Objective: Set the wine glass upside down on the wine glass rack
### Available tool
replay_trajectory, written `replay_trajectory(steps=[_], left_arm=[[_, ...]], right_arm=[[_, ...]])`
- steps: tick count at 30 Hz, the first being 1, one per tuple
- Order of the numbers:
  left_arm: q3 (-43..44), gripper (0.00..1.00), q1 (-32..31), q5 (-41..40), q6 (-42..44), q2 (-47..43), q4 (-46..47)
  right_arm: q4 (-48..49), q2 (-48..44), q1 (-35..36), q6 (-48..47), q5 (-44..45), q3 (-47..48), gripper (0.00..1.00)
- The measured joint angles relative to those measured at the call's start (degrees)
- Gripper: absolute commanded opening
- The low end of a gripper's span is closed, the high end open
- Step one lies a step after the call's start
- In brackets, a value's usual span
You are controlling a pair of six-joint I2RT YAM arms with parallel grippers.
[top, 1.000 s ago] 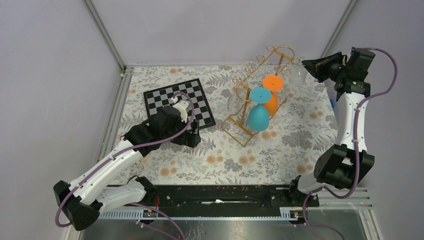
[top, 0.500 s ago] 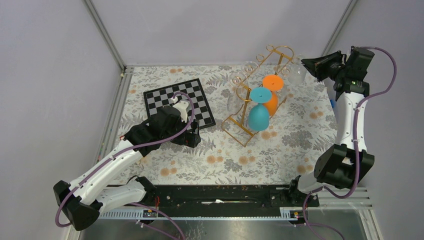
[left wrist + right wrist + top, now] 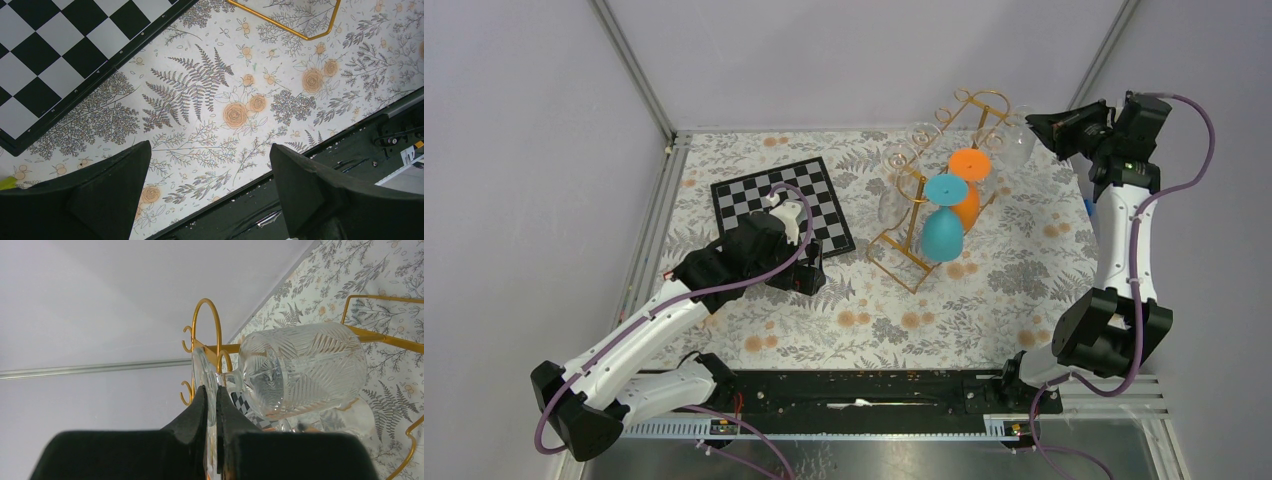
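Observation:
The gold wire wine glass rack (image 3: 977, 98) stands at the back middle of the table. A blue glass (image 3: 941, 232) and an orange glass (image 3: 967, 205) hang upside down on it. My right gripper (image 3: 1046, 128) is shut on the flat foot of a clear cut wine glass (image 3: 1020, 140), held upside down by the rack's far end. In the right wrist view the gripper (image 3: 214, 392) pinches the foot (image 3: 205, 372); the bowl (image 3: 300, 372) lies to the right, next to the rack's curled loops (image 3: 206, 307). My left gripper (image 3: 209, 147) is open and empty, low over the tablecloth.
A black-and-white chessboard (image 3: 784, 205) lies at the left, partly under my left arm; it also shows in the left wrist view (image 3: 60, 60). Other clear glasses (image 3: 892, 195) hang on the rack's left side. The rack's base wire (image 3: 285, 27) lies ahead of my left gripper.
My right gripper has carried the clear glass slightly up and towards the rack's far end. The left arm has not moved.

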Motion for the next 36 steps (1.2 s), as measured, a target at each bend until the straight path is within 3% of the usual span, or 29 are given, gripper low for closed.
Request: replay_trajectory(steps=[27,36], left_arm=[[0.0,0.99,0.0,0.02,-0.24,0.09,0.0],[0.2,0.99,0.0,1.84,-4.04,0.68,-0.04]], right_arm=[[0.7,1.25,1.16,-1.42,0.94,-0.37,0.0],[-4.04,-7.37,1.11,-7.1,2.19,-5.95,0.0]])
